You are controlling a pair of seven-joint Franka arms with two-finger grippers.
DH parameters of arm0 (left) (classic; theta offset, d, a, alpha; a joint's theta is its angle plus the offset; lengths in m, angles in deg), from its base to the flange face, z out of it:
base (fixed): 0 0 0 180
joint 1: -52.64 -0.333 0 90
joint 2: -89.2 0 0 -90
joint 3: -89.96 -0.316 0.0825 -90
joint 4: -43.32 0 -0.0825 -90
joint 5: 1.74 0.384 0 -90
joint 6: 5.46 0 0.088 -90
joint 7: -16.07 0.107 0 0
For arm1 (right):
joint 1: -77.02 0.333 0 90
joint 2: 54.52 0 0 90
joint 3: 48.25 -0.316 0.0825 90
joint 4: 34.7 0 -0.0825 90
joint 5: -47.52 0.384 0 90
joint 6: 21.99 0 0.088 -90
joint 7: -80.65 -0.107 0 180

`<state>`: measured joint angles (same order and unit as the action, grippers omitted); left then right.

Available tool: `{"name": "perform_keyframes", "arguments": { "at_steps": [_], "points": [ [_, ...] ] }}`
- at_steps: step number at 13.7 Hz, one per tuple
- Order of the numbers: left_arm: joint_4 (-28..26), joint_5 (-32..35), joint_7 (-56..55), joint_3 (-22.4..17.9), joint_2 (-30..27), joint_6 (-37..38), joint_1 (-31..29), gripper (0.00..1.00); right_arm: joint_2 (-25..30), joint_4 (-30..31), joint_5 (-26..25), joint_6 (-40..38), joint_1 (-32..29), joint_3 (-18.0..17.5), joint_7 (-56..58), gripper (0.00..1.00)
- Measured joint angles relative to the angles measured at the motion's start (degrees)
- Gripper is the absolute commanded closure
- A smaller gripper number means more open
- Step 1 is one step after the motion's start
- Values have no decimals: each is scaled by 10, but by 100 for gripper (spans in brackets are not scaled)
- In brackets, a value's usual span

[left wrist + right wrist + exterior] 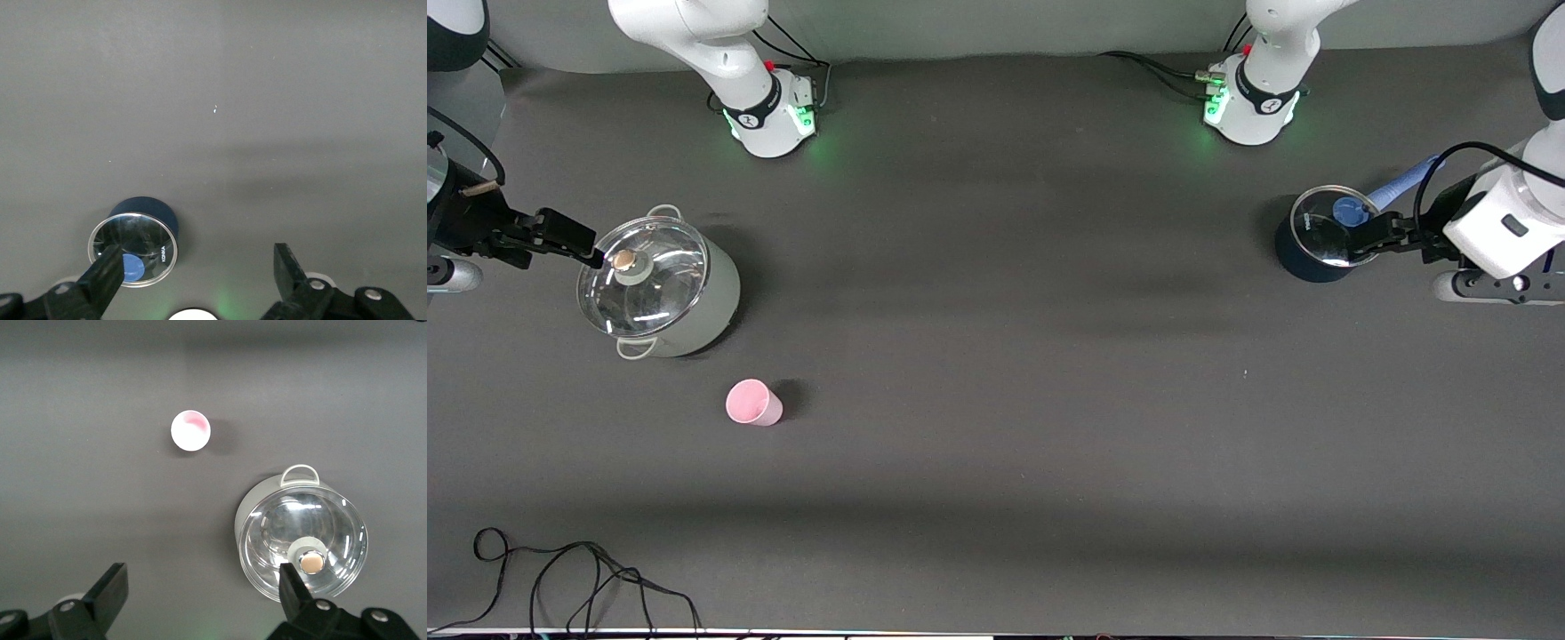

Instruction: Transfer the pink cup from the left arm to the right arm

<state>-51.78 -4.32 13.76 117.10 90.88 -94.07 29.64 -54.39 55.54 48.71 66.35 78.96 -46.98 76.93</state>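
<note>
Pink cup upright on the bench, both grippers wide and empty.
Front view: the pink cup (pixel 753 403) stands nearer the camera than the grey pot (pixel 660 284); right gripper (pixel 569 235) over that pot's edge, left gripper (pixel 1378 233) over the dark blue pot (pixel 1319 235). Left wrist view: fingers (pixel 107 275) spread. Right wrist view: fingers (pixel 110 588) spread.

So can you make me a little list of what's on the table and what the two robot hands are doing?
pink cup: upright on the table, toward the right arm's end, nearer the front camera than the grey pot
grey pot: glass lid on, toward the right arm's end
dark blue pot: glass lid on, toward the left arm's end
left end effector: open, empty, over the dark blue pot
right end effector: open, empty, by the grey pot's rim
handover: not started
</note>
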Motion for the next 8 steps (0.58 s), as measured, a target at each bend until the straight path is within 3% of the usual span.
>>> {"name": "perform_keyframes", "arguments": {
  "at_steps": [3,8],
  "points": [
    [10,4,0,-163,3,-2,160,0,1,-11,-3,-2,-9,-18,0,0],
    [23,8,0,-294,7,-21,293,0,1,-26,-3,-28,-8,-18,-1,0]
  ]
}}
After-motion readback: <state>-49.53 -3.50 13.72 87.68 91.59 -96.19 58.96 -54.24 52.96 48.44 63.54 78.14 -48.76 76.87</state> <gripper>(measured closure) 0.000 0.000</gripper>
